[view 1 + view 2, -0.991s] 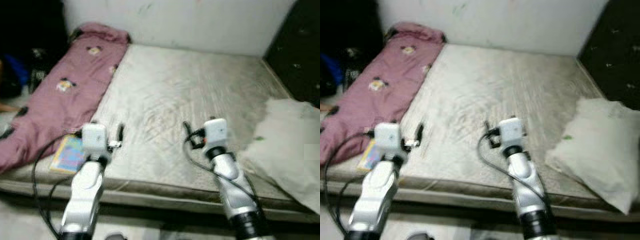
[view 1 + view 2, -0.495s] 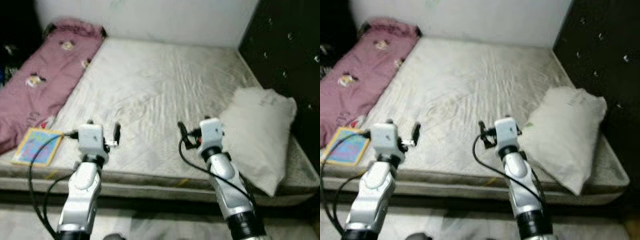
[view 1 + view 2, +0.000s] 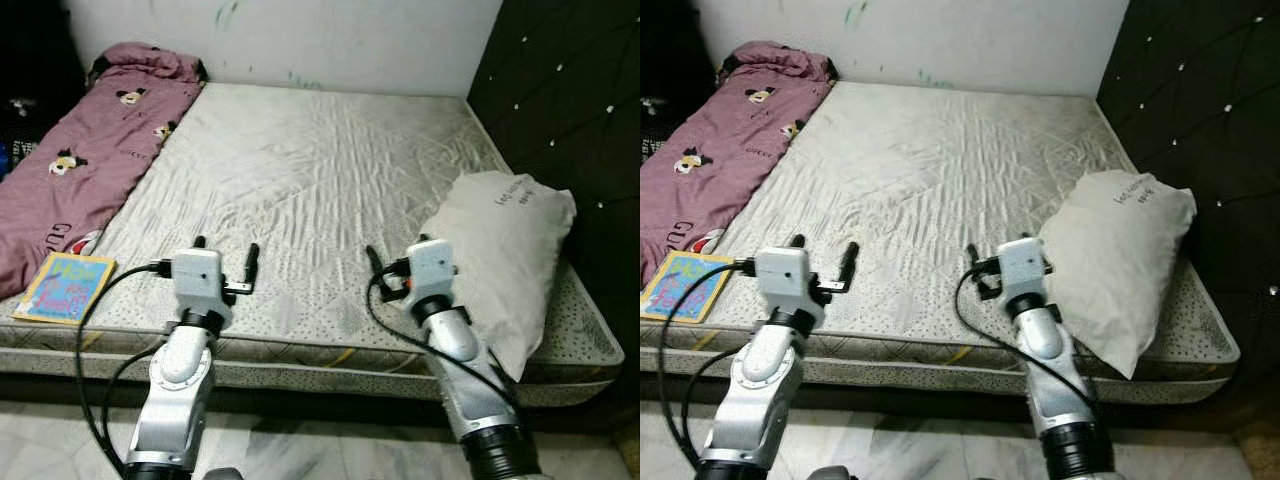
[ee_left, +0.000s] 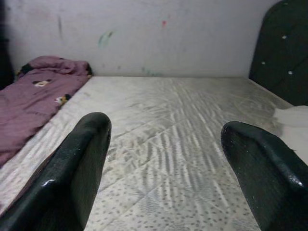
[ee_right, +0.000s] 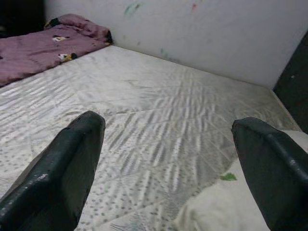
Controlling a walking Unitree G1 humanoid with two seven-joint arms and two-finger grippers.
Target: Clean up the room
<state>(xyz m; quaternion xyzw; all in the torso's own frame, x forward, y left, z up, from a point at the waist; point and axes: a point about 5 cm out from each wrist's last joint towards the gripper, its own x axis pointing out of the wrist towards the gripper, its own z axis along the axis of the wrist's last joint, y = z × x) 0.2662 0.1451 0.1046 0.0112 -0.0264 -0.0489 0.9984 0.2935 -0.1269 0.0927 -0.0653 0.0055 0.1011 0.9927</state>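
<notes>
A bare grey-white mattress [image 3: 320, 160] lies before me. A maroon blanket [image 3: 90, 150] with cartoon prints is bunched along its left side. A colourful book [image 3: 66, 287] rests on the front left corner. A white pillow [image 3: 500, 260] leans at the right against the black headboard [image 3: 570, 100]. My left gripper [image 3: 226, 250] hovers open over the front edge, right of the book, holding nothing. My right gripper [image 3: 398, 252] is also open and empty, just left of the pillow. The wrist views look across the mattress between spread black fingers [image 4: 77, 163] [image 5: 67, 159].
A white wall [image 3: 300, 40] bounds the far side of the bed. Dark clutter [image 3: 15, 110] sits beyond the blanket at far left. Pale tiled floor [image 3: 330, 450] runs along the bed's front edge beneath my arms.
The whole view has swung right and sharpened, so the pillow and headboard sit further into the picture. Both arms hold the same raised pose, fingers still apart.
</notes>
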